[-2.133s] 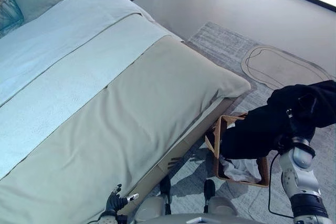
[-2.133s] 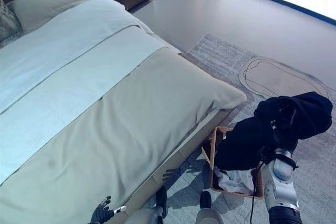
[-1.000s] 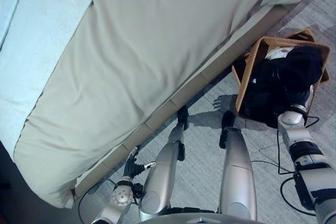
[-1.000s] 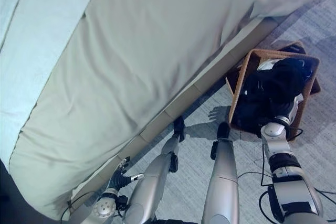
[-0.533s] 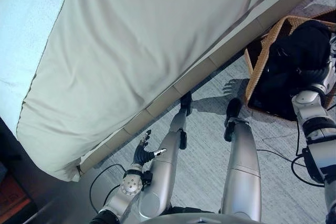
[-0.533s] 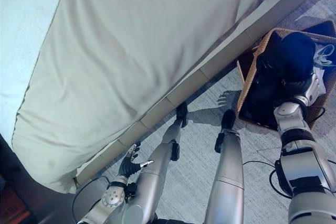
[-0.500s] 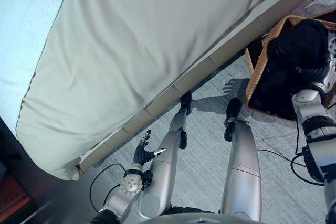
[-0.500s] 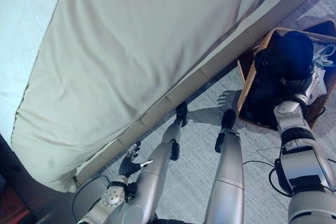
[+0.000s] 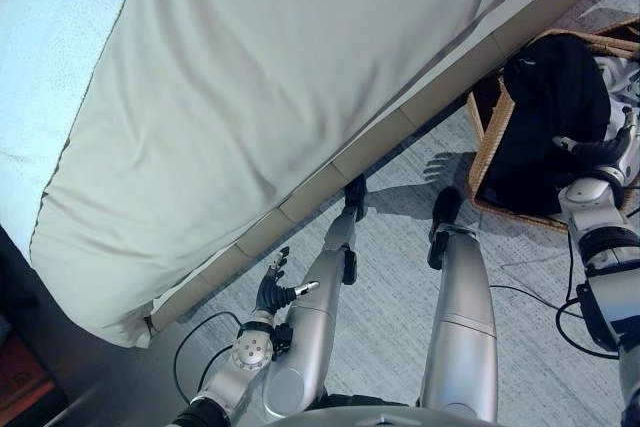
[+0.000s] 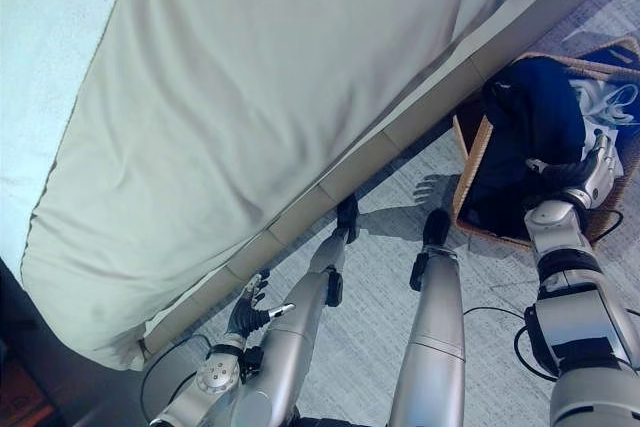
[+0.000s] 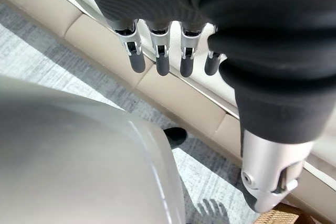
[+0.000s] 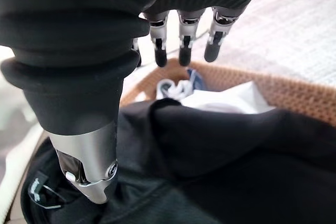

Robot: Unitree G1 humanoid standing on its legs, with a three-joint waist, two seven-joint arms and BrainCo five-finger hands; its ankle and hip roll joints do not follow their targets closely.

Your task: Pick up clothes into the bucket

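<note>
Wicker bucket (image 9: 487, 137): woven, light brown, standing on the grey rug (image 9: 390, 277) at about 2 o'clock from the robot, close beside the bed frame (image 9: 400, 117).

Black garment (image 9: 545, 112): lies in the bucket, heaped above the rim and lying inside the near wall so that no cloth hangs down the outside. No hand grips it.

White clothing (image 12: 226, 100): in the bucket behind the black garment, at about 12 o'clock from it in the right wrist view, a pale bundle with a bit of blue trim showing against the far wicker wall.

Right hand (image 9: 605, 152): at about 3 o'clock, just above the near edge of the bucket, beside the black garment. Fingers (image 12: 181, 51) straight and spread apart, thumb apart from them, nothing held.

Left hand (image 9: 272, 292): low at about 7 o'clock, hanging by the robot's side over the rug near the bed's base. Fingers (image 11: 160, 59) straight, relaxed, holding nothing.

Bed cover (image 9: 300, 67): pale grey-green, smooth, hanging over the mattress edge from 10 to 1 o'clock.
</note>
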